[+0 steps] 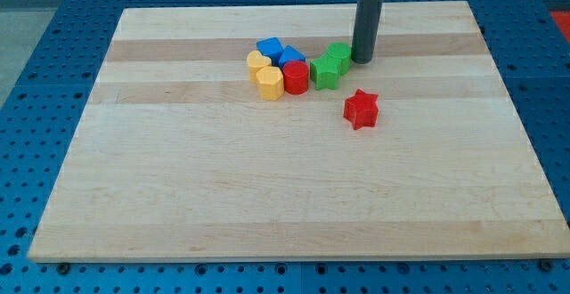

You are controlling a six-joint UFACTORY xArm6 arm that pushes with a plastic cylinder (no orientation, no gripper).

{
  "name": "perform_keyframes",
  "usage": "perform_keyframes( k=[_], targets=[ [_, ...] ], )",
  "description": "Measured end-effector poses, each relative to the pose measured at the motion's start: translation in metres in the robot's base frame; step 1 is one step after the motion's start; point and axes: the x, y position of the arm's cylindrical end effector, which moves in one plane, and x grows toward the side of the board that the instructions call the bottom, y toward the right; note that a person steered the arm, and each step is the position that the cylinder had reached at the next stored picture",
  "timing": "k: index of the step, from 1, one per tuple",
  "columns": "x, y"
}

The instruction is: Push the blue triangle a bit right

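Tip just right of green blocks, no readable writing.

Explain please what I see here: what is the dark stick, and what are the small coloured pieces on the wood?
The dark rod is the end of a robot arm; it holds nothing and only pushes things. Its tip rests on a wooden board, just right of the green blocks. One camera looks down at the board from in front. Near the view's top sits a cluster: two blue blocks, one probably the triangle, two yellow blocks, a red block and the green ones. A red star lies apart, lower right.
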Motion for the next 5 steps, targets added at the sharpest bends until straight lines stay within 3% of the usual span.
perform_keyframes(
  k=[4,5],
  targets=[
    [0.000,-0.009],
    [0.021,0.032]
  ],
)
